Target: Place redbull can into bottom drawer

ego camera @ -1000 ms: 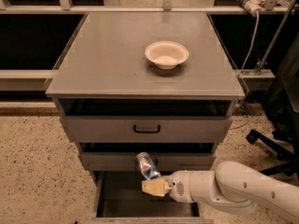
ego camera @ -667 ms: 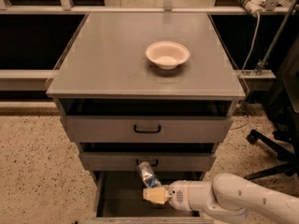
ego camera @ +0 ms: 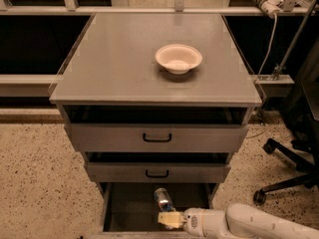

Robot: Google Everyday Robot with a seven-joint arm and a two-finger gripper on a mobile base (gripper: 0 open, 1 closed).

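Note:
The redbull can [ego camera: 161, 198] is slim and silver with blue marking. It stands tilted inside the open bottom drawer [ego camera: 130, 209], near its middle. My gripper [ego camera: 170, 219] reaches in from the lower right on a white arm. Its yellowish fingers [ego camera: 172, 217] are shut on the can's lower end, low inside the drawer. The drawer's front edge is cut off by the bottom of the view.
A white bowl [ego camera: 178, 59] sits on the grey cabinet top [ego camera: 119, 63]. Two shallower drawers with black handles [ego camera: 157, 137] are slightly open above the bottom one. An office chair base [ego camera: 286, 176] stands on the speckled floor at the right.
My gripper has moved down and a little right with the can, lowering it from in front of the middle drawer into the bottom drawer.

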